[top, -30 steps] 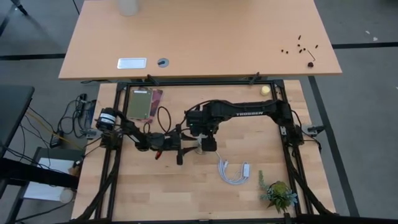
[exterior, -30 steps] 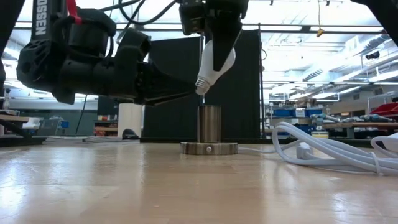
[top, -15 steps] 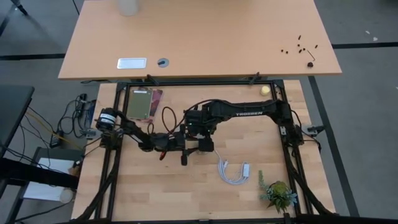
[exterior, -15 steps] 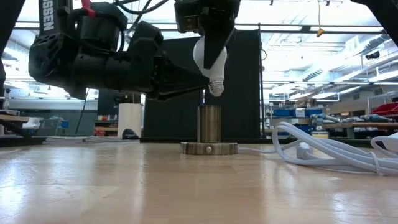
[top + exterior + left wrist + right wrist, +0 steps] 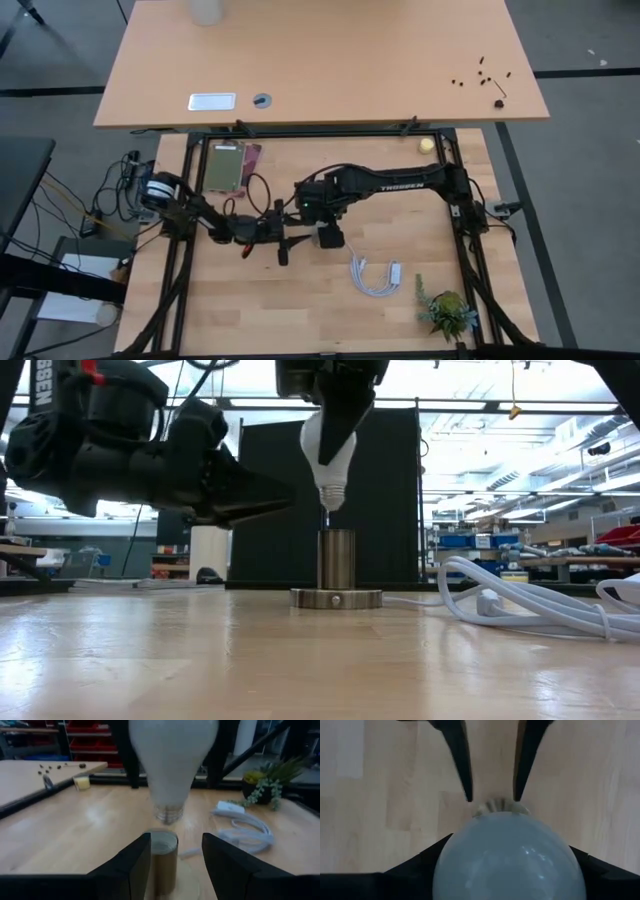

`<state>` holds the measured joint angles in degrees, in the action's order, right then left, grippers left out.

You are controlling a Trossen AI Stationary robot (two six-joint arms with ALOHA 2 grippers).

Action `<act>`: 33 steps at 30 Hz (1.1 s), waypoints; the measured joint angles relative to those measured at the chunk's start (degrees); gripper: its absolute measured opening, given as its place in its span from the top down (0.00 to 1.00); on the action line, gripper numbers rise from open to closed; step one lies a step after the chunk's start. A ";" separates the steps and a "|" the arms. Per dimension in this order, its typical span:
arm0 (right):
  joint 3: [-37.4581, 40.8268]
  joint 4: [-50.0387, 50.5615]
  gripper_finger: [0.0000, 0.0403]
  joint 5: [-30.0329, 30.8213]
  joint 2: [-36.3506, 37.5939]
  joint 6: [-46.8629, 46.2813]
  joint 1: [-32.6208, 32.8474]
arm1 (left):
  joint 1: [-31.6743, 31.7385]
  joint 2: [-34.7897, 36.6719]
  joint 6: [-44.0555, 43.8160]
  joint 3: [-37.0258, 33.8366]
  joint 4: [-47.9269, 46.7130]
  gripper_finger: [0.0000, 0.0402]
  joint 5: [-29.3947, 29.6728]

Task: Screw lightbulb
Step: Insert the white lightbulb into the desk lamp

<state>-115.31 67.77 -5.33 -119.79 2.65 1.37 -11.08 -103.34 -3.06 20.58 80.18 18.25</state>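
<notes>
The frosted-white lightbulb point(image 5: 328, 450) hangs nearly upright in my right gripper point(image 5: 335, 430), its silvery screw base point(image 5: 328, 495) just above the open top of the metal socket cylinder point(image 5: 337, 558). The socket stands on its round disc point(image 5: 336, 598) at mid table. My left gripper point(image 5: 176, 865) lies level and open to the table's left of the socket point(image 5: 162, 857), its fingertips point(image 5: 285, 498) short of it and nothing between them. In the left wrist view the bulb point(image 5: 507, 855) fills the foreground above the socket's rim point(image 5: 495, 806). My right gripper pinches the bulb's rounded glass globe point(image 5: 445, 857) between its two fingers, one on each side. The fingers come from above, pointing steeply down. The bulb hangs below them, lifted clear, screw base down and close over the socket's mouth.
A coiled white cable with plug point(image 5: 520, 600) lies on the table's right of the socket, also in the high view point(image 5: 375, 275). A small plant point(image 5: 448, 312) stands at the near right corner. A flat card point(image 5: 228, 165) lies at the far left.
My right gripper has tipped the bulb: its base first slanted toward the left gripper, swung the other way, and now points almost straight down over the socket. My left gripper went toward the socket, then drew back toward the table's left edge, staying open.
</notes>
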 joint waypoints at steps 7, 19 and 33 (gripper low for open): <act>0.00 -0.57 0.32 1.21 0.00 1.63 -0.93 | -1.49 -0.12 2.42 -0.20 0.22 0.55 2.07; 7.24 -2.81 0.32 1.24 2.52 0.59 -0.37 | -5.73 -0.14 2.39 -3.28 0.86 0.55 10.97; 24.63 -21.26 0.32 0.27 9.81 -0.92 -0.53 | -6.05 -0.16 -0.43 -1.21 -5.70 0.55 12.16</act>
<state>-90.67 46.50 -5.06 -109.98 1.73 0.84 -17.13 -103.50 -3.49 19.37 74.48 30.41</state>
